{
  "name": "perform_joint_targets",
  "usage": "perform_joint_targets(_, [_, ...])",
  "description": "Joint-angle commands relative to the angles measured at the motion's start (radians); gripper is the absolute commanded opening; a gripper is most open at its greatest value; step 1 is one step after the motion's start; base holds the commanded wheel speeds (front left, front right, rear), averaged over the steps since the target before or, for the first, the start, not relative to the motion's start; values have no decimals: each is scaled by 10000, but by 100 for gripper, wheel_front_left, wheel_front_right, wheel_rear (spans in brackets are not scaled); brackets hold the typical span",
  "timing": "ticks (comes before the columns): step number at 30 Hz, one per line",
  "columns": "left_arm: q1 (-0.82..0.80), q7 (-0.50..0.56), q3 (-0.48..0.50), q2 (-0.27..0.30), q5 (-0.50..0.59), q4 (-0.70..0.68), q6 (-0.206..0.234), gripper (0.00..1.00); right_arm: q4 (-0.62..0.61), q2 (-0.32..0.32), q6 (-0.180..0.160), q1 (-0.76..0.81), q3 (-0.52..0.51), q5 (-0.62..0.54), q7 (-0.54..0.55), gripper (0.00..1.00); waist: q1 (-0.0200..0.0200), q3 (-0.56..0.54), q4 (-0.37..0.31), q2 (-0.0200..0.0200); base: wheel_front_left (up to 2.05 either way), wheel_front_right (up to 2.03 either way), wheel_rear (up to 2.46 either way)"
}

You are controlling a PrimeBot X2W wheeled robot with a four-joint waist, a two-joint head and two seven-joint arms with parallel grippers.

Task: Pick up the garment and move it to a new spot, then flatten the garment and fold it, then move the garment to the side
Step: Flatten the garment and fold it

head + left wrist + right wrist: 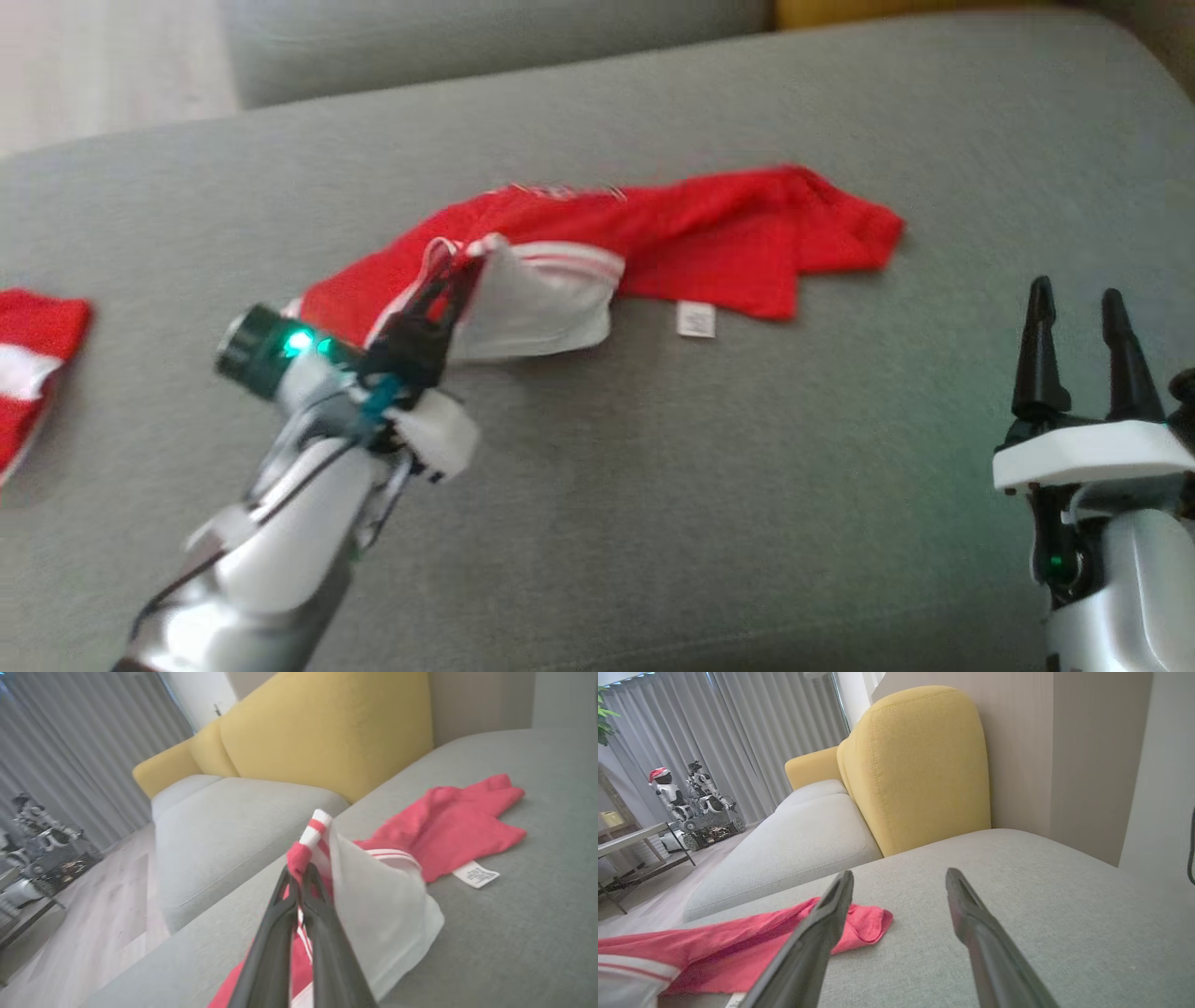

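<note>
I count two red garments: main garment [709, 233] mid-frame, second garment [37, 345] at left edge. One white label [695, 320]. Two grippers mine: left gripper [459, 271] lower left, right gripper [1075, 294] lower right.

Head cam: above the garment [691, 233], looks down and forward on it, mid range, seat [709, 467] under it
Left wrist cam: low, very close to the garment's white-edged end, looks along the garment to the backrest [327, 732] beyond it
Right wrist cam: low, near the garment's red end, faces that backrest too
Shared: garment in all three; backrest, curtain [738, 732] in both wrist views
</note>
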Motion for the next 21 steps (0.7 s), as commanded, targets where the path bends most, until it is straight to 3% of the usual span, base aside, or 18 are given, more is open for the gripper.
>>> perform_joint_targets(1, [-230,-121,529,437,-121,-509,66,0,-245,-45,-7,-65,205,-80,26,100,0,-538,612,0,0,0,0])
perform_joint_targets(5, [354,-121,759,1043,-343,-941,-62,0,-41,-45,-7,144,119,-162,68,100,0,-955,1153,0,0,0,0])
perform_joint_targets(10, [1000,-121,1068,1589,-544,-880,133,0,302,-45,-7,188,68,-246,50,100,0,-1260,1491,0,0,0,0])
perform_joint_targets(16, [1630,-16,934,1792,-700,-478,21,0,681,-45,-7,103,306,-116,-38,100,0,-1393,1635,0,0,0,0])
perform_joint_targets(18, [1700,39,841,1716,-731,-293,-9,44,759,-45,-7,77,364,-109,-60,100,0,-1408,1625,0,0,0,0])
perform_joint_targets(19, [1711,67,822,1685,-752,-169,-7,100,788,-45,-7,66,393,-101,-69,100,0,-1407,1606,0,0,0,0])
perform_joint_targets(21, [1708,179,806,1632,-808,105,9,100,828,-45,-7,50,467,-83,-77,100,0,-1397,1539,0,0,0,0])
